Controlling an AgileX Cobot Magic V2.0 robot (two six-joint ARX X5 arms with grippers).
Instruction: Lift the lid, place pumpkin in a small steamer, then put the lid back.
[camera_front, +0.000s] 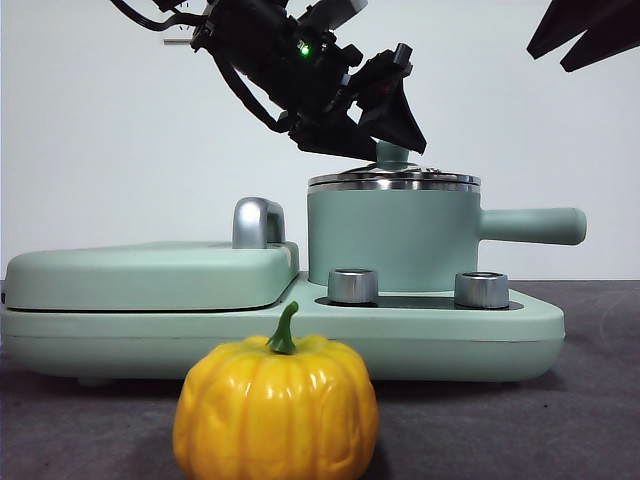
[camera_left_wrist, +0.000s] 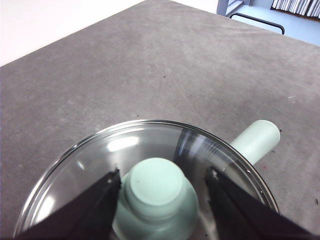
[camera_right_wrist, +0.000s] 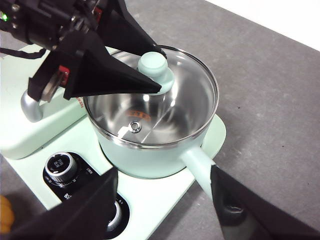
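Observation:
The lid (camera_front: 395, 181) lies on the small steamer (camera_front: 390, 240), whose long handle (camera_front: 535, 225) points right. My left gripper (camera_front: 388, 140) comes down from the upper left and stands open around the lid's mint-green knob (camera_left_wrist: 157, 192), one jaw on each side, with a small gap on one side. From the right wrist view I see the same: the left gripper (camera_right_wrist: 160, 70) astride the knob (camera_right_wrist: 152, 62) on the glass lid (camera_right_wrist: 195, 95). The pumpkin (camera_front: 275, 410) sits on the table in front of the appliance. My right gripper (camera_right_wrist: 162, 171) hovers open high above the steamer.
The steamer stands on a wide mint-green appliance base (camera_front: 430, 325) with two silver knobs (camera_front: 352, 285). To its left lies a flat griddle cover (camera_front: 150, 275) with a steel handle (camera_front: 258, 222). Grey table surface (camera_left_wrist: 150, 65) extends beyond the steamer.

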